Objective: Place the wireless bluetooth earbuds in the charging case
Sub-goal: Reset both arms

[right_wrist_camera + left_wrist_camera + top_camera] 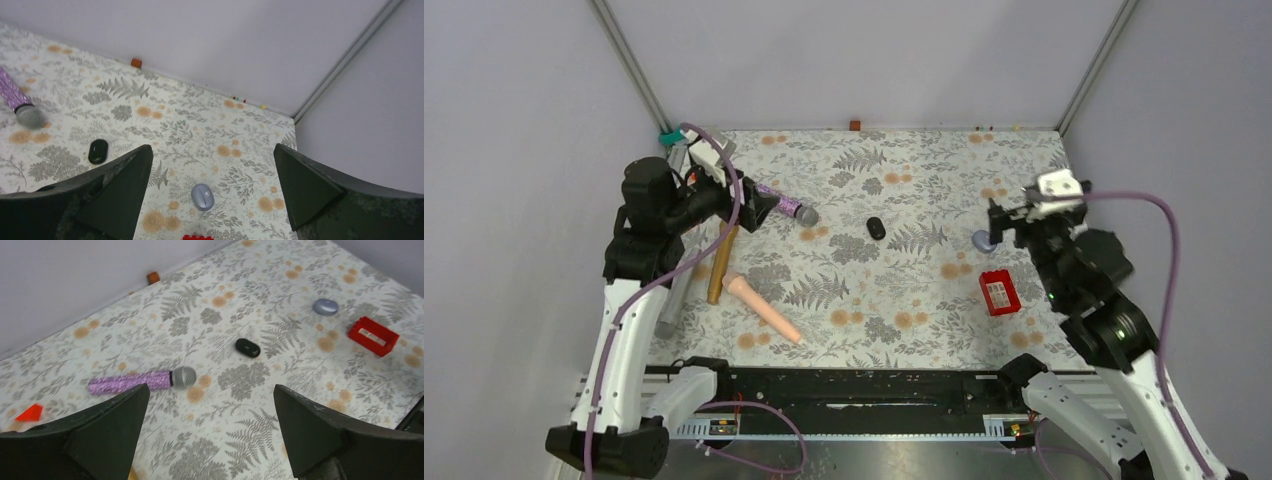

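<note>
A small glossy black oval pod (876,228) lies mid-table; it also shows in the left wrist view (248,347) and the right wrist view (98,151). A lavender-grey oval pod (982,240) with a seam across it, like a closed case, lies to its right and shows in both wrist views (325,306) (202,196). No loose buds show. My left gripper (762,207) (210,390) is open and empty, above the table at the left. My right gripper (1004,226) (212,147) is open and empty, just right of and above the lavender pod.
A purple glitter microphone (786,206) (135,381) lies by the left gripper. A gold microphone (721,262) and a peach one (762,307) lie front left. A red box (999,292) (373,335) sits front right. A small orange block (855,125) is at the back wall.
</note>
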Robot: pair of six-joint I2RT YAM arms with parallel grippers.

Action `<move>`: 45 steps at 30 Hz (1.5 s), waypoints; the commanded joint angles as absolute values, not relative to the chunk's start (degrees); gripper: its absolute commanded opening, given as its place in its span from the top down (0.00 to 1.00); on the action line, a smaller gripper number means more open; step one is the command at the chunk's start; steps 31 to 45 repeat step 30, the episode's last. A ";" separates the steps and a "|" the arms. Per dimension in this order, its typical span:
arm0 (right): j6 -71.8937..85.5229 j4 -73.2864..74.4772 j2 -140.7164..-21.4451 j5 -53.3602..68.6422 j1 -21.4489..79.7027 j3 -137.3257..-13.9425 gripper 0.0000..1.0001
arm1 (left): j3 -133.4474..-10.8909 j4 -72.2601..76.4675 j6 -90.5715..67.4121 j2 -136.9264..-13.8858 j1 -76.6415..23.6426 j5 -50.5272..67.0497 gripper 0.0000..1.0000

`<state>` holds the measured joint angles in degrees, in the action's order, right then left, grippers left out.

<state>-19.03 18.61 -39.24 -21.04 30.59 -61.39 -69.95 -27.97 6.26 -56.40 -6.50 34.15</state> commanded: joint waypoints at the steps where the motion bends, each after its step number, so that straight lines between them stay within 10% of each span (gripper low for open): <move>1: -18.84 19.31 -28.87 -24.69 30.39 -58.71 0.01 | -69.50 -32.55 11.39 -51.61 -5.49 27.49 0.01; 10: -20.12 15.34 -14.72 -16.01 30.41 -44.81 0.01 | -66.39 -36.10 12.42 -39.11 -5.36 -2.46 0.02; 20: -20.12 7.83 -12.26 -19.69 30.41 -39.24 0.01 | -53.01 -37.65 16.45 -34.11 -5.33 20.10 0.01; 45: -21.47 4.93 -12.48 -19.56 30.41 -37.03 0.01 | -53.70 -37.90 15.69 -37.04 -5.79 21.52 0.02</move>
